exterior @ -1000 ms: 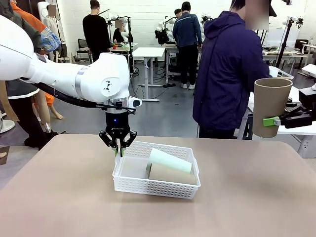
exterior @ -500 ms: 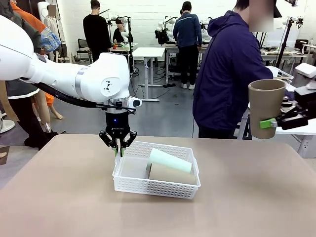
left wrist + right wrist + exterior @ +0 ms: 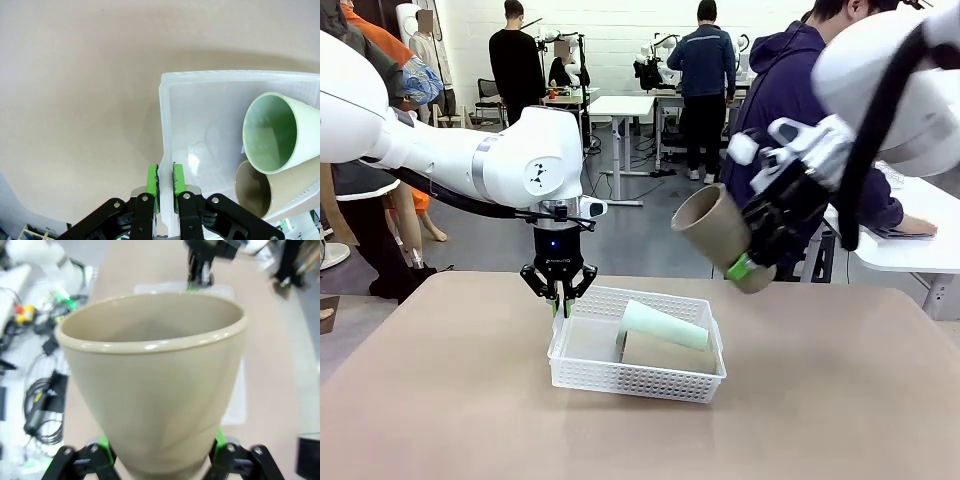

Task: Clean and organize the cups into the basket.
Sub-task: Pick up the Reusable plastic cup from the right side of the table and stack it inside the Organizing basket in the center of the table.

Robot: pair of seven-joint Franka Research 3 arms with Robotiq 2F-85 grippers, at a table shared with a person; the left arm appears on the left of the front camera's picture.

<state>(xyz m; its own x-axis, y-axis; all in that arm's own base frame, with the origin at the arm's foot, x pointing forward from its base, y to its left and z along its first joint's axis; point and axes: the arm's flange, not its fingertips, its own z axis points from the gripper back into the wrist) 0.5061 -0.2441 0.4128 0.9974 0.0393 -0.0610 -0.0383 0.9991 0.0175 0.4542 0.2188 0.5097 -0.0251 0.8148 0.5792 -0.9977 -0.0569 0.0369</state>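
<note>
The white mesh basket (image 3: 582,372) sits mid-table with a mint green cup (image 3: 665,325) and a tan cup (image 3: 665,353) lying on their sides inside. My left gripper (image 3: 558,303) is shut on the basket's left wall. In the left wrist view its green pads (image 3: 153,183) pinch that wall (image 3: 165,125), with the mint cup (image 3: 272,132) and tan cup (image 3: 255,192) mouths facing the camera. My right gripper (image 3: 741,266) is shut on another tan cup (image 3: 712,232), held tilted in the air above the basket's right end, mouth to the upper left. That cup (image 3: 160,380) stands close between the right gripper (image 3: 161,460) fingers.
A person in a dark hooded jacket (image 3: 790,110) stands at the table's far side, leaning toward a white side table (image 3: 910,250) at the right. The brown tabletop (image 3: 450,400) lies bare around the basket. Other people and benches stand far behind.
My right arm has swung in from the far right toward the middle, tipping its tan cup from upright to slanted. The left gripper and basket have not moved. The person leaned right.
</note>
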